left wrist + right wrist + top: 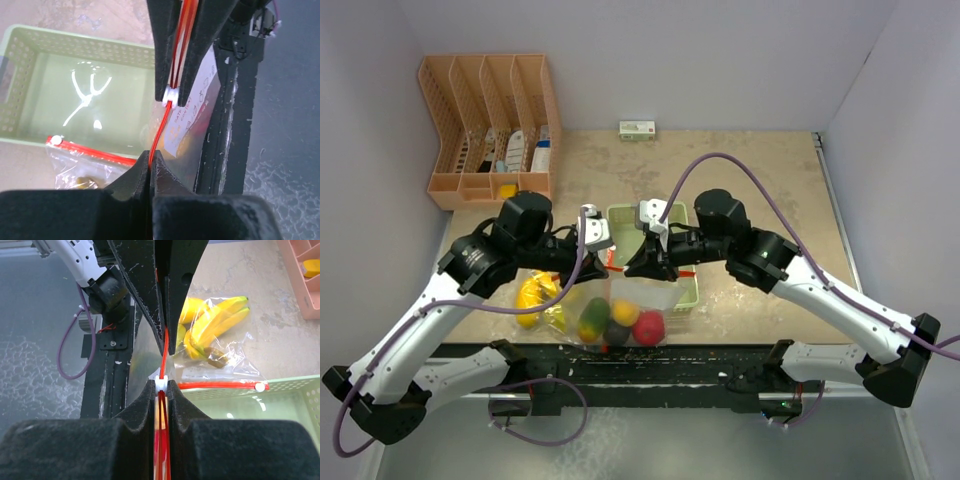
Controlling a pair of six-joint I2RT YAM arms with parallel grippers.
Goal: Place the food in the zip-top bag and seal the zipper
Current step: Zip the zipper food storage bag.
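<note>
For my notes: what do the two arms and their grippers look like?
The left arm and right arm have white links and black joints; a purple cable loops along each. The left gripper and right gripper have black, matte, wedge-shaped fingers.

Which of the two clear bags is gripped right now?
The fruit bag with the red apple, hanging between the arms, its zipper pinched in both arms' jaws. The banana bag lies loose on the table.

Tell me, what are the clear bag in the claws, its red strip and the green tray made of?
The bag looks like thin clear plastic film; the fruit shows through. The zipper seems smooth orange-red plastic, with a white slider. The tray looks like hard, glossy pale green plastic, its walls moulded with holes.
</note>
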